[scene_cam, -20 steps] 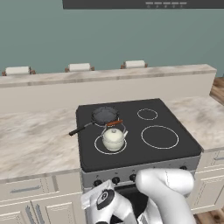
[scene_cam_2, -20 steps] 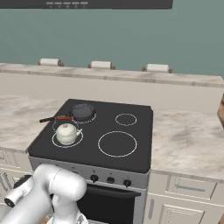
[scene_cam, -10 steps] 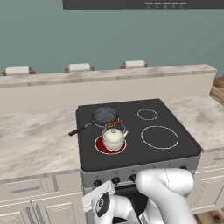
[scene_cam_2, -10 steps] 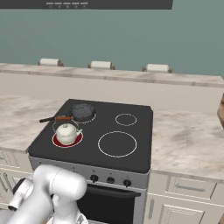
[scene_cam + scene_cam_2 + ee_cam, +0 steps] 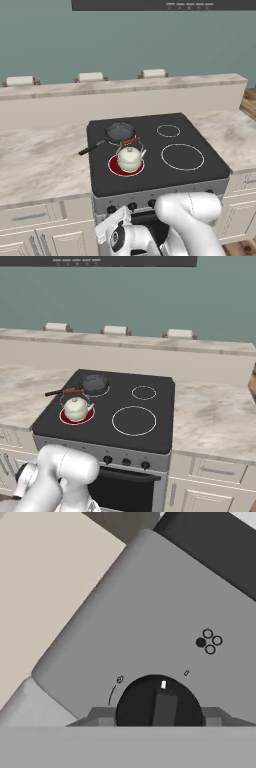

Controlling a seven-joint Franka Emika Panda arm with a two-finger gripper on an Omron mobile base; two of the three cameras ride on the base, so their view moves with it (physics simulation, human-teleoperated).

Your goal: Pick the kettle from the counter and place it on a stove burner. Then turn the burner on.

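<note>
Closest to the hand camera, a round black control knob (image 5: pixel 159 704) with a raised bar and a small white pointer mark sits on the grey stove front panel (image 5: pixel 140 612), and the two-finger gripper (image 5: pixel 159 718) has its small dark tips flanking that knob; whether they clench it I cannot tell. Farther back, on the black glass cooktop (image 5: pixel 200 142), the small squat cream-white kettle (image 5: pixel 130 158) with its reddish-brown handle bar stands upright on the middle-sized stove burner (image 5: pixel 116 167), which glows red beneath it. Placement looks done and the burner appears lit, leaving little but letting go. Behind the kettle rests a black long-handled frying pan (image 5: pixel 119 132), and the beige marble counter (image 5: pixel 40 160) lies alongside.
</note>
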